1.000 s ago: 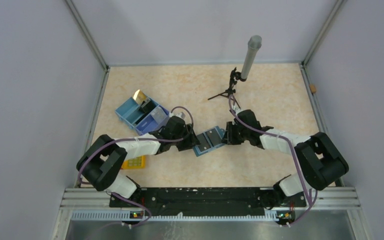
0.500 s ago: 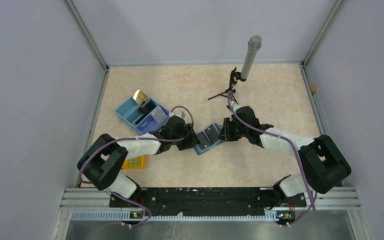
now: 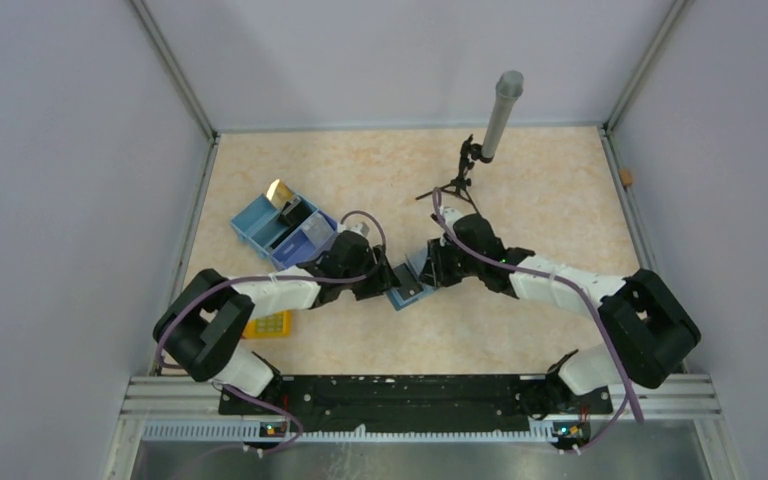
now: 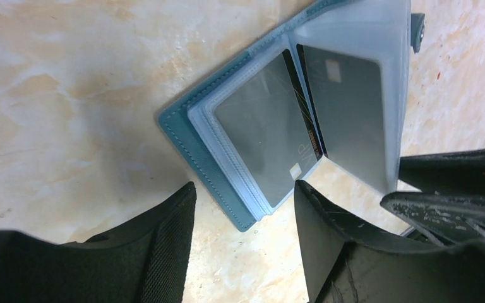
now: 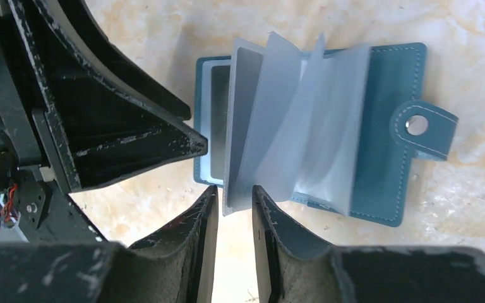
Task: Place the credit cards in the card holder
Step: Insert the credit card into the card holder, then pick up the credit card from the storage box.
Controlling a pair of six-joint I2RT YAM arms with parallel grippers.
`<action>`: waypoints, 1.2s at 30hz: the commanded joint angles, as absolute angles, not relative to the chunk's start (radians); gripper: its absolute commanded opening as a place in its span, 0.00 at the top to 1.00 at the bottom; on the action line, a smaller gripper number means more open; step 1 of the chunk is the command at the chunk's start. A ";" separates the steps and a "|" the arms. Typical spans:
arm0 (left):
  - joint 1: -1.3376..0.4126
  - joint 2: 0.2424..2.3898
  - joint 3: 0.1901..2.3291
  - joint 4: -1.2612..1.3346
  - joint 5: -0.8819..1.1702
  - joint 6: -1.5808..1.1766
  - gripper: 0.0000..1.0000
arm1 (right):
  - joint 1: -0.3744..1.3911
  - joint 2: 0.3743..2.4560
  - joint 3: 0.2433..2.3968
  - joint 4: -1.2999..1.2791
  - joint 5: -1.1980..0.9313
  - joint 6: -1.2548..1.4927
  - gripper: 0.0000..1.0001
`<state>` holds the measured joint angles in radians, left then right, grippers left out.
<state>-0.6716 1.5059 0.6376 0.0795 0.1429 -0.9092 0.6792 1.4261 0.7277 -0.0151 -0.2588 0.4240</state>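
Observation:
The teal card holder lies open on the table between both grippers. Its cover is flat, with the clasp to the right and its clear sleeves fanned upright. My right gripper is nearly closed, with the lower edge of one sleeve between its fingertips. My left gripper is open and low over the holder's near corner, holding nothing. A dark grey card sits in a flat sleeve and another card in the raised one. Gold, black and silvery cards stand in the tray.
The blue partitioned tray stands left of the left gripper. A yellow studded block lies under the left arm. A small tripod with a grey cylinder stands behind the right gripper. Walls close in the table on three sides.
My right gripper has moved left toward the left gripper, carrying the holder's sleeves up and over. The holder looks narrower from above. The left arm has barely moved.

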 commanded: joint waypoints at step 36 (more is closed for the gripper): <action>-0.233 1.050 0.844 -0.411 0.147 -0.413 0.14 | 0.713 1.357 0.784 -0.195 0.296 0.445 0.39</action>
<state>-0.3080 1.0359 0.6880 -0.3138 0.1413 -0.6411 0.7429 1.4654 0.7681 -0.1917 0.2871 0.4881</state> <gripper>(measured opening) 0.845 0.584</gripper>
